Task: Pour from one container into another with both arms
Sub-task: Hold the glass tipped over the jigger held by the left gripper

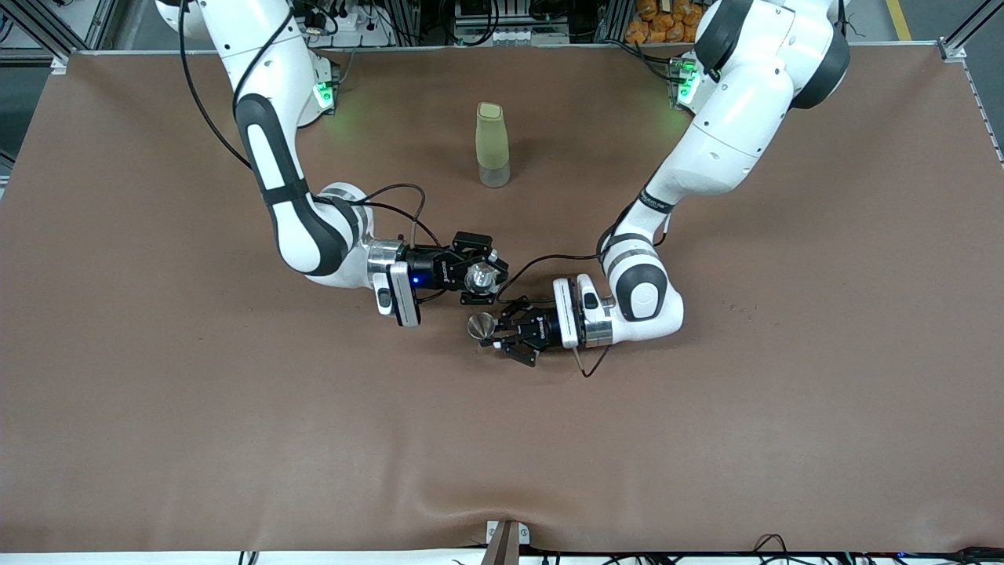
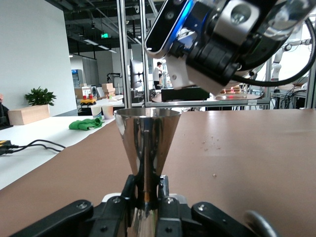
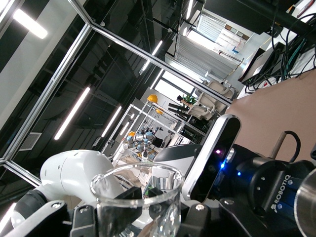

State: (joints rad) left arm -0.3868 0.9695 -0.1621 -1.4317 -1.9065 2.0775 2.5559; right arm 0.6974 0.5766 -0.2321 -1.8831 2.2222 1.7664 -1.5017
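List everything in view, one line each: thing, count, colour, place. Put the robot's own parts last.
Tall translucent yellow-green plastic bottle: one, pale yellow-green, standing upright on the table, farther from the front camera than both end effectors.
Clear glass cup: one, transparent, held in the right end effector over the middle of the table.
Shiny metal hourglass-shaped jigger: one, silver, held upright in the left end effector over the middle of the table.
Brown table cover: one, brown, spread across the whole table.
Right end effector: one, black, shut on the glass cup.
Left end effector: one, black, shut on the jigger, beside the right one.
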